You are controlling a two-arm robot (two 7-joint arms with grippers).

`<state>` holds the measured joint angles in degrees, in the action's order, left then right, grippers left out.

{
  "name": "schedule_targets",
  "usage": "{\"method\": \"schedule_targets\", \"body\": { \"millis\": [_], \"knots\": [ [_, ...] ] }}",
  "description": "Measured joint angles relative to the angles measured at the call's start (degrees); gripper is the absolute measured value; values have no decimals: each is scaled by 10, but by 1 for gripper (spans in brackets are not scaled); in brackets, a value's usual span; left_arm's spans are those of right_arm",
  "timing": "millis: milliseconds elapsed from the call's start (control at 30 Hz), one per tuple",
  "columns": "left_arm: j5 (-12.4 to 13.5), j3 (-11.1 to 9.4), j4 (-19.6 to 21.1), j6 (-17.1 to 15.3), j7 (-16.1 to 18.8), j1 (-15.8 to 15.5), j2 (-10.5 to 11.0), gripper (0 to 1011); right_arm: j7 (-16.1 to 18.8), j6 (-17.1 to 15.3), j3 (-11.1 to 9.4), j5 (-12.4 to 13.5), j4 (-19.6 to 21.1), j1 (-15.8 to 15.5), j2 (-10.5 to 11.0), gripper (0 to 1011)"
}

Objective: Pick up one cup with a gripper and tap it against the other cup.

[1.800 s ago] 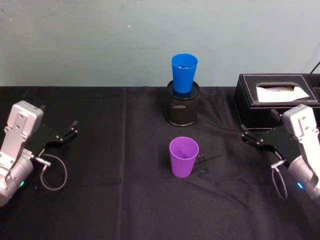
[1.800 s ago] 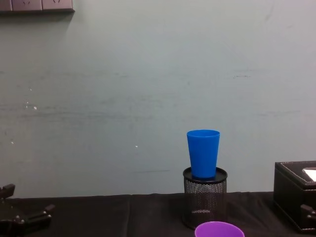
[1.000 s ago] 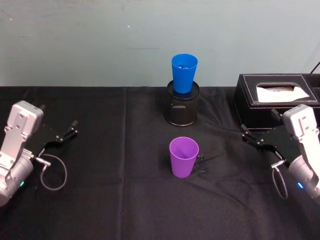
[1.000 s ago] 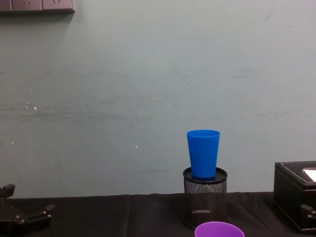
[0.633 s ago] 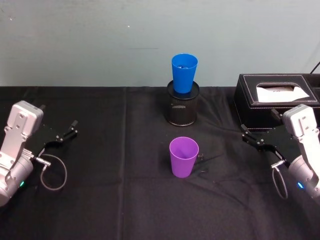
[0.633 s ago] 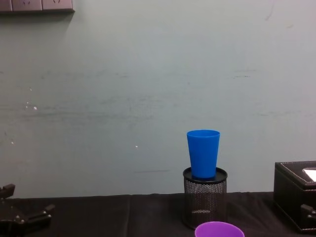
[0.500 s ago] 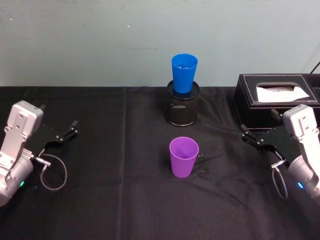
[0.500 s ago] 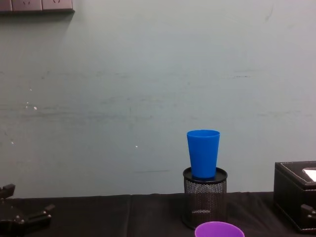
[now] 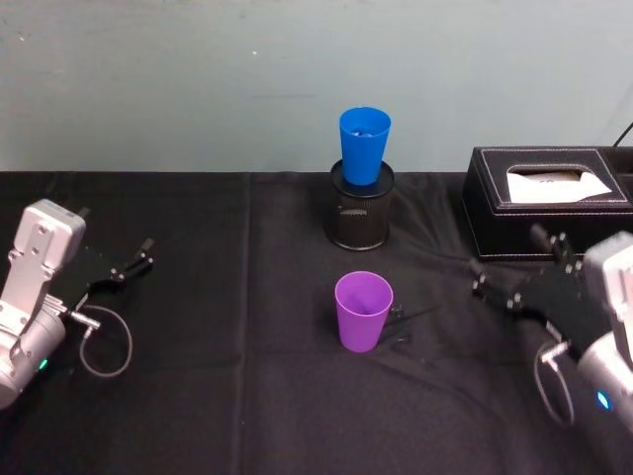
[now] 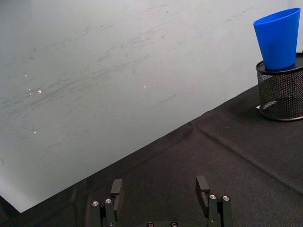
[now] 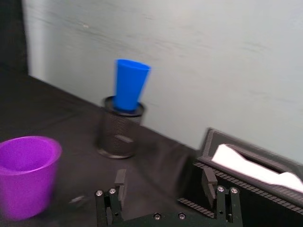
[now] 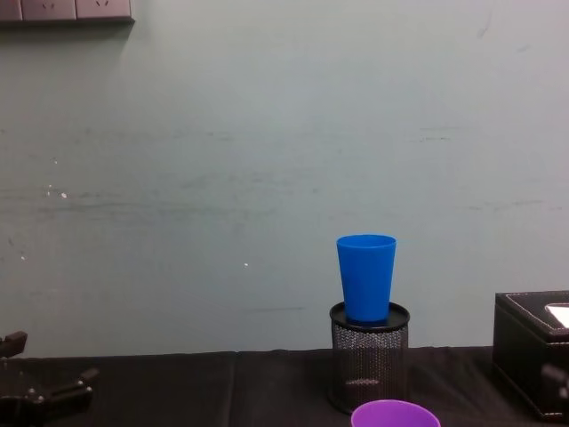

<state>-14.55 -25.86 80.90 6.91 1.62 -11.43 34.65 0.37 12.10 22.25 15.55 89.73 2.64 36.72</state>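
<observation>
standing upright on the black cloth-covered table (image 9: 247, 396), just below the centre of the head view, the smooth purple plastic tumbler (image 9: 363, 310) tapers from a wide round rim to a narrower base. its open mouth faces up and its inside looks bare. nothing touches it.

above it in the same view, toward the pale wall, the smooth bright blue plastic tumbler (image 9: 364, 144) has the same tapered shape. it sits upright with its base resting on the flat top of the round black wire-mesh holder (image 9: 362, 220), all of its body rising clear of the holder's rim. whether anything lies inside the blue tumbler cannot be told.

at the right middle of the head view the black flat-fingered right gripper (image 9: 516, 265) hangs over the cloth, well to the right of the purple tumbler and just in front of the black rectangular tissue box (image 9: 514, 213), which holds a white tissue (image 9: 559, 182) in its top slot. the right gripper's fingers (image 11: 120, 182) are spread wide with nothing between them.

at the left middle of the head view the black left gripper (image 9: 116, 230) sits low by the table edge, far from both tumblers, fingers also parted wide and empty.
</observation>
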Motion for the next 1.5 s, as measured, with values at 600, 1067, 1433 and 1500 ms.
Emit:
{"method": "schedule_targets", "body": {
  "millis": [600, 1067, 1433, 1500],
  "knots": [
    [0, 0, 0, 0, 0, 0, 0, 1000, 113, 50, 30, 47, 14, -49, -28, 1002],
    [0, 0, 0, 0, 0, 0, 0, 1000, 169, -26, 54, 55, -48, 34, -88, 1002],
    [0, 0, 0, 0, 0, 0, 0, 1000, 178, -47, 62, 27, -77, 64, -118, 1002],
    [0, 0, 0, 0, 0, 0, 0, 1000, 181, -46, 61, 26, -85, 67, -125, 1002]
  ]
}}
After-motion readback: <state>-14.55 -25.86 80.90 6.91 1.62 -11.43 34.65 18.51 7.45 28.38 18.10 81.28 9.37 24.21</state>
